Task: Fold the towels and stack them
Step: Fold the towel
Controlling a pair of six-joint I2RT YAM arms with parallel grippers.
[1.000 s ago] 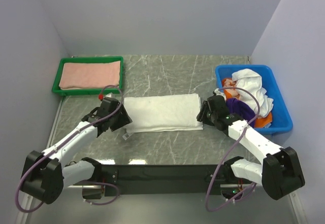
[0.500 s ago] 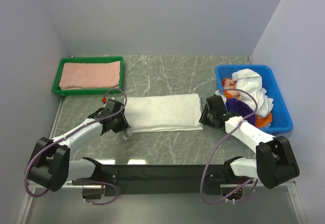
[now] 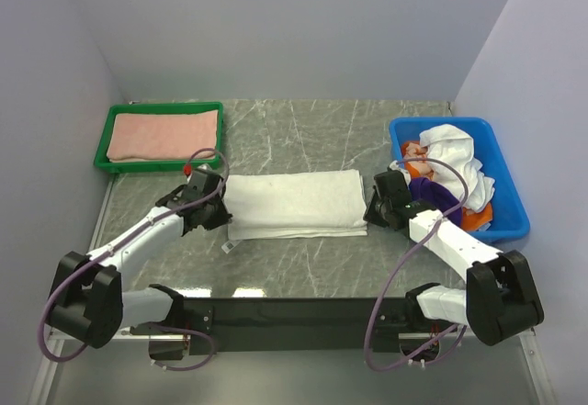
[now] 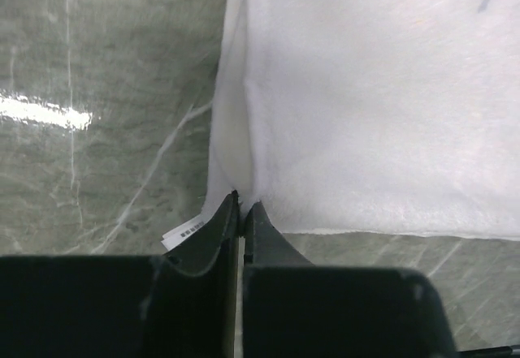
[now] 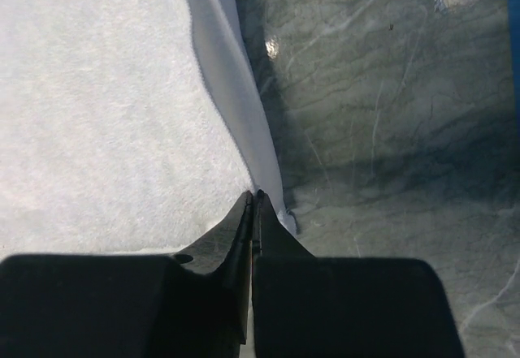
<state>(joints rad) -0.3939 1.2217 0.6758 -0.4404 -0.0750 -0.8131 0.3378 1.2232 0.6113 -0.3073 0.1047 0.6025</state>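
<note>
Where the two arms work, a grey-green marbled table (image 3: 303,134) sits enclosed by plain pale walls (image 3: 276,28) on its left, far and right sides.

A green tray (image 3: 103,139) occupies the far left corner and holds a flat folded salmon-pink towel (image 3: 163,135). A blue bin (image 3: 513,205) stands along the right edge, holding a loose heap of towels (image 3: 450,148) in white, purple and orange.

The folded white towel (image 3: 294,203) lies flat at mid-table, long side running left to right.

The left gripper (image 4: 241,202) has its tips pressed together on the towel's left edge at the near corner, pinching cloth, with a small label (image 4: 183,232) just beside. The right gripper (image 5: 254,196) is likewise closed on the right edge, near corner.

Bare table shows beyond the towel between tray and bin, and in a narrower strip on its near side. The bin is just beside the right wrist.
</note>
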